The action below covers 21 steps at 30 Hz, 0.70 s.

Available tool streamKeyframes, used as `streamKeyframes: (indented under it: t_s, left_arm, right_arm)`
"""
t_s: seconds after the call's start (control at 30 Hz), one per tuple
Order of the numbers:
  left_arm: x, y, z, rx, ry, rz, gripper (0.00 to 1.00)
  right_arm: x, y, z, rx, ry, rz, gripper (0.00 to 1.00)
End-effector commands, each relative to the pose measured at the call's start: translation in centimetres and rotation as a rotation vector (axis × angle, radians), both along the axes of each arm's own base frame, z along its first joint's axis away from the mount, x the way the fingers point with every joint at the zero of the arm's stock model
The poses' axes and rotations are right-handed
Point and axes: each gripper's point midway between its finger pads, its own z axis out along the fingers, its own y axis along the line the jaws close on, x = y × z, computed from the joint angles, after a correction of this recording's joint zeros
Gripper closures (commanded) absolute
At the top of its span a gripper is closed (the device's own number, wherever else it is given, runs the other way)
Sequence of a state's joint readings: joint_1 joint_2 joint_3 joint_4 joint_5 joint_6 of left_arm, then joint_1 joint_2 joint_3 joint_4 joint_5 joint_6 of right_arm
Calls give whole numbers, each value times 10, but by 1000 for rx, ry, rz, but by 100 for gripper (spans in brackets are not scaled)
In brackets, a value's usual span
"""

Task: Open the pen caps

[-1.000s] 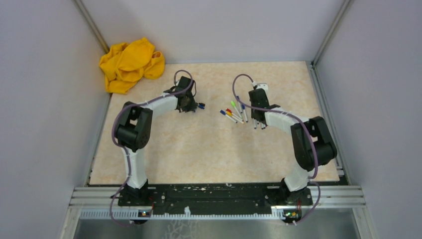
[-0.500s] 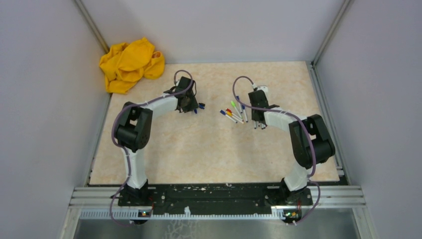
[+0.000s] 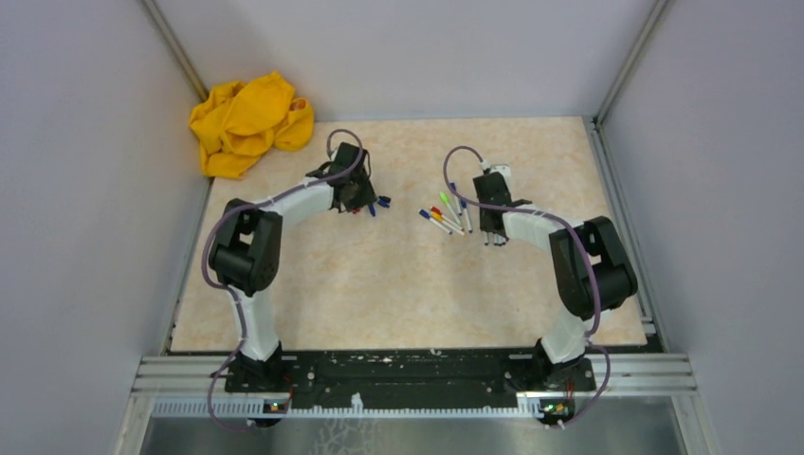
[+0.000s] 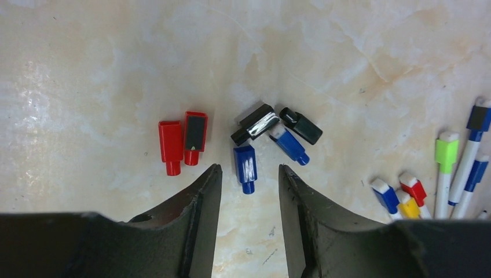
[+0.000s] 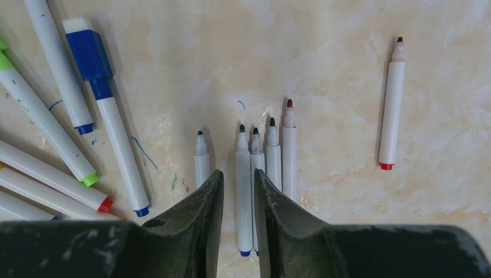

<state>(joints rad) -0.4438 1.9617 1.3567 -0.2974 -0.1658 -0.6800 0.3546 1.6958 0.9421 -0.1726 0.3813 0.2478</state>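
Several loose pen caps lie ahead of my left gripper (image 4: 249, 169): two red (image 4: 171, 145), two blue (image 4: 289, 145) and two black (image 4: 301, 125). One blue cap (image 4: 245, 167) lies on the table between the open fingertips, with a gap on each side. My right gripper (image 5: 238, 172) is open around a white uncapped pen barrel (image 5: 243, 197), which rests in a row of uncapped pens (image 5: 277, 156). Capped pens (image 3: 441, 216) fan out between the arms. In the top view my left gripper (image 3: 363, 203) and right gripper (image 3: 490, 230) hang low over the table.
A crumpled yellow cloth (image 3: 248, 123) sits in the far left corner. One uncapped pen with a red end (image 5: 391, 110) lies apart to the right of the row. Ink marks streak the marble-patterned table (image 3: 379, 284). Grey walls close in on three sides.
Both grippers have opened. The left let go of the blue cap and the right opened around the white barrel. The left arm's elbow shifted slightly left.
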Motion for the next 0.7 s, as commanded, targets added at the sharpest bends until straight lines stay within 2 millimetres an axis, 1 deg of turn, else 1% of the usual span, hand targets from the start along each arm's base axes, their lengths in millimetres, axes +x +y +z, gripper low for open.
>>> streamKeyframes:
  t_s: [0.0, 0.07, 0.17, 0.27, 0.43, 0.6, 0.67]
  left_arm:
    - [0, 0, 26, -16, -55, 13, 51]
    - [1, 0, 32, -27, -72, 14, 49]
    - [2, -3, 41, -48, -94, 11, 48]
    - [4, -7, 49, -69, -109, 1, 45]
    - [5, -16, 60, -110, -130, -34, 40]
    - [5, -27, 66, -161, -134, -77, 36]
    - [5, -30, 68, -175, -134, -87, 35]
  right_arm:
    - [7, -2, 15, 9, -65, -12, 74]
    - [10, 0, 28, 17, -103, 1, 72]
    - [16, 5, 46, 19, -139, 25, 70]
    - [20, 12, 55, 26, -140, 62, 67]
    - [26, 33, 59, 50, -111, 151, 61]
    - [30, 52, 52, 73, -70, 233, 57]
    - [31, 56, 48, 79, -51, 249, 57]
